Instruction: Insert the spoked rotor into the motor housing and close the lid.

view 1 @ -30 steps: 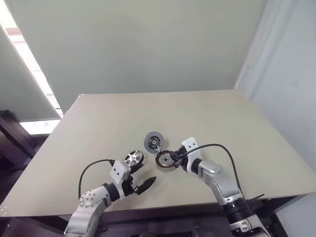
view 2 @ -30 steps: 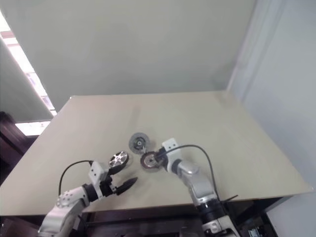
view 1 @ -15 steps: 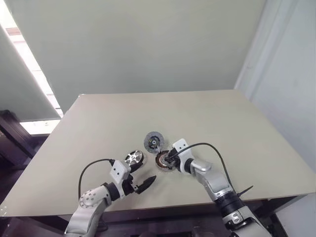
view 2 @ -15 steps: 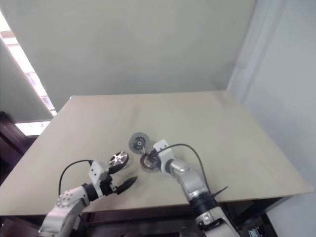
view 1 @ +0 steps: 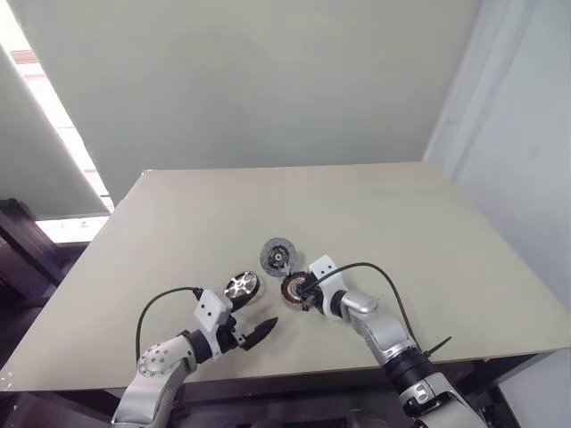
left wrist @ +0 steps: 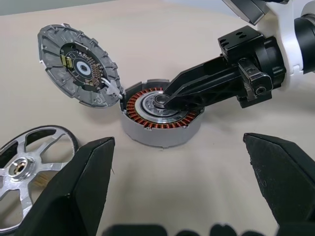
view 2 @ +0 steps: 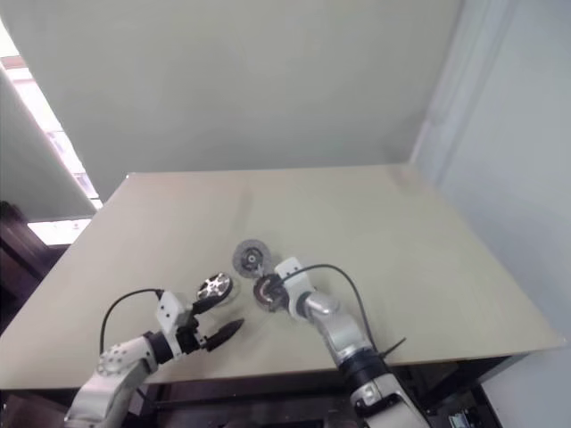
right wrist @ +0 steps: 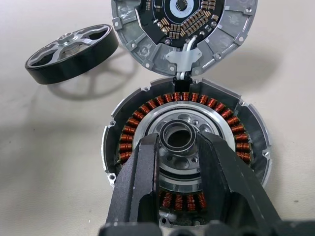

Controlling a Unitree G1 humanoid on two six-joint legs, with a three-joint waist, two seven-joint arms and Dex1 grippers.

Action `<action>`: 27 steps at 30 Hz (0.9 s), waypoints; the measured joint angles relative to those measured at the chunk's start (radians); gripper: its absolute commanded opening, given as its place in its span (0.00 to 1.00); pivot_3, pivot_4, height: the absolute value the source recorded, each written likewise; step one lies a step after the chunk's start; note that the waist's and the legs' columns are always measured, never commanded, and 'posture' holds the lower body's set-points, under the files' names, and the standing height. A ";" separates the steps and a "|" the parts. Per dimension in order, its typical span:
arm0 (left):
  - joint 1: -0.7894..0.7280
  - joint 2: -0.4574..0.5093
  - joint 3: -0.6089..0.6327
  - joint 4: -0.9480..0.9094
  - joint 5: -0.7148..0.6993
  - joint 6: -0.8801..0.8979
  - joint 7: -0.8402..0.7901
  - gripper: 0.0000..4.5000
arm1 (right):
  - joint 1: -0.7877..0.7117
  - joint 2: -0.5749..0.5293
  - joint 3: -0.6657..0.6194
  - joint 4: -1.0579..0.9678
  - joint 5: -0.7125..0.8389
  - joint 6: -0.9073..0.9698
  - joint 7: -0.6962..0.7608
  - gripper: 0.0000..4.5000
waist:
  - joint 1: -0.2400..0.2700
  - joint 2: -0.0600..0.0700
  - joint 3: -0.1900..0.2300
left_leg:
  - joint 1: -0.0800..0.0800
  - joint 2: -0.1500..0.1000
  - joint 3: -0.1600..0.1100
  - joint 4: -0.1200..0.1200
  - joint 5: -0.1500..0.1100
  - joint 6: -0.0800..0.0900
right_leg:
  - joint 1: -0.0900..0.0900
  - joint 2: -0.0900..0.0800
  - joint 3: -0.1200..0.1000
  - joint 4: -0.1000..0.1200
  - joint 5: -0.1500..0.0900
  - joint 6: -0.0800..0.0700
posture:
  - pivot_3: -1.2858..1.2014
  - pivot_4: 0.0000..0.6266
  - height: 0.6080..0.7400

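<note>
Pale walls stand behind a bare beige table (view 1: 375, 214), and the motor housing (view 1: 295, 291) sits toward its near edge, so everything else is placed from there. Its copper windings face up inside a grey shell. The lid (view 1: 277, 255) lies open just beyond the housing, joined to it by a short wire at the rim, circuit side up. The rotor (view 1: 241, 285) rests beside the housing on the robot's left, apart from it, tilted on the table. The right gripper (right wrist: 179, 147) reaches over the housing with its fingers narrowed around the raised silver hub at the centre, seemingly pinching it. The left gripper (left wrist: 179, 184) hangs wide open and empty just short of the rotor. I judge the rotor to be stiff, fairly heavy metal with a smooth dark rim that could slip; gripping across the rim, or a spoke, looks safest. Magnets may snatch it toward the housing, so it wants a firm hold. The lid's wire looks fragile, so the lid is best swung over gently.
</note>
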 measured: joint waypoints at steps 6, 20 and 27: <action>0.000 0.000 0.000 0.001 0.000 0.000 0.000 1.00 | -0.007 0.003 -0.002 0.018 -0.009 -0.011 -0.010 0.18 | 0.000 0.000 0.000 | 0.000 0.000 0.000 0.000 0.000 0.000 | 0.000 0.000 0.000 0.000 0.000 0.000 | 0.52 0.00 1.00; 0.000 0.000 0.000 0.001 0.000 0.000 0.002 1.00 | -0.024 0.004 -0.001 0.042 -0.019 -0.015 -0.013 0.18 | 0.000 0.000 0.000 | 0.000 0.000 0.000 0.000 0.000 0.000 | 0.000 0.000 0.000 0.000 0.000 0.000 | 0.52 0.00 1.00; 0.000 0.000 0.000 0.001 0.000 0.000 0.003 1.00 | -0.024 0.004 0.001 0.042 -0.023 -0.010 0.001 0.18 | 0.000 0.000 0.000 | 0.000 0.000 0.000 0.000 0.000 0.000 | 0.000 0.000 0.000 0.000 0.000 0.000 | 0.52 0.00 1.00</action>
